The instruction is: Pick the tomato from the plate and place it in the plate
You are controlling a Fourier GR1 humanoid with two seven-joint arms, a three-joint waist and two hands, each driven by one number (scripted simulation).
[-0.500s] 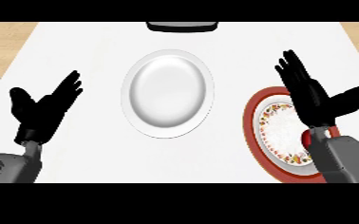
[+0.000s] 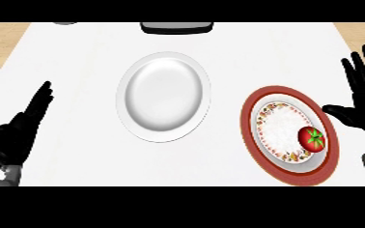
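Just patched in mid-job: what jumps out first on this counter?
The red tomato with its green stalk, sitting at the near right of the red-rimmed patterned plate on the counter's right. Next, the white plate at the centre; the open left hand and right hand show at the side edges.

I count two plates, a white plate [image 2: 164, 96] and a red-rimmed plate [image 2: 249, 125], one tomato [image 2: 311, 139], and two hands, left hand [image 2: 25, 125] and right hand [image 2: 356, 116].

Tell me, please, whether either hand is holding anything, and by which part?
Nothing is held: the left hand and right hand are both open, and the tomato lies free on the red-rimmed plate.
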